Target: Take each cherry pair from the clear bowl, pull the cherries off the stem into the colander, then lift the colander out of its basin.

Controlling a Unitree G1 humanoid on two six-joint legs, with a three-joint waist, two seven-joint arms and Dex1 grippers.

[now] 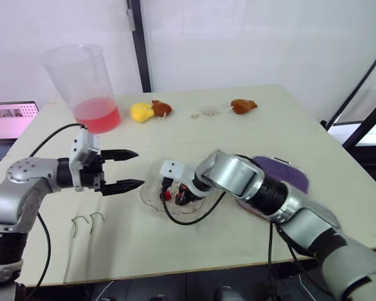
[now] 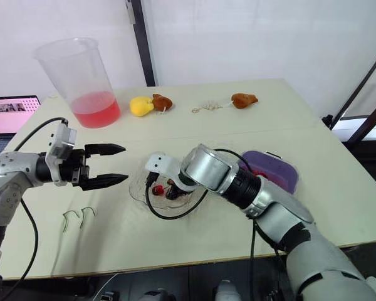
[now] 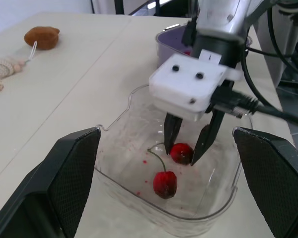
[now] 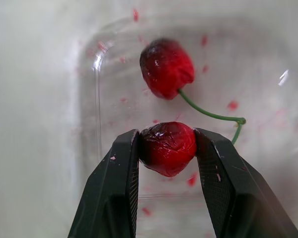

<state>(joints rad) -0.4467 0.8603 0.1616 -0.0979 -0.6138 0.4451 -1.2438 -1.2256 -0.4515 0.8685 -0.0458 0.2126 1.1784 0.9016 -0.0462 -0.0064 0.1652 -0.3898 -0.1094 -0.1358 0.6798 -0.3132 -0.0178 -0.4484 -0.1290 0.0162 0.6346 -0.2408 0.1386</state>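
Two jobs remain, as I judge it: stripping this pair and lifting the colander. On the bench (image 1: 250, 125) the purple basin (image 2: 282, 172) sits behind the right arm, not yet lifted from. I cannot tell the colander apart from the basin around it. Near it, the clear bowl (image 3: 139, 201) holds a single cherry pair (image 3: 165, 183). The left pincer (image 1: 136, 168) hovers spread and empty just beside the bowl. The right pincer (image 4: 167, 141) reaches down into the bowl and pinches one cherry (image 4: 168, 148) between its fingers. The other cherry (image 4: 166, 68) lies on the bowl floor, joined to it by the green stem (image 4: 208, 114). Two bare stems (image 1: 97, 215) on the bench near the left arm suggest other pairs are finished.
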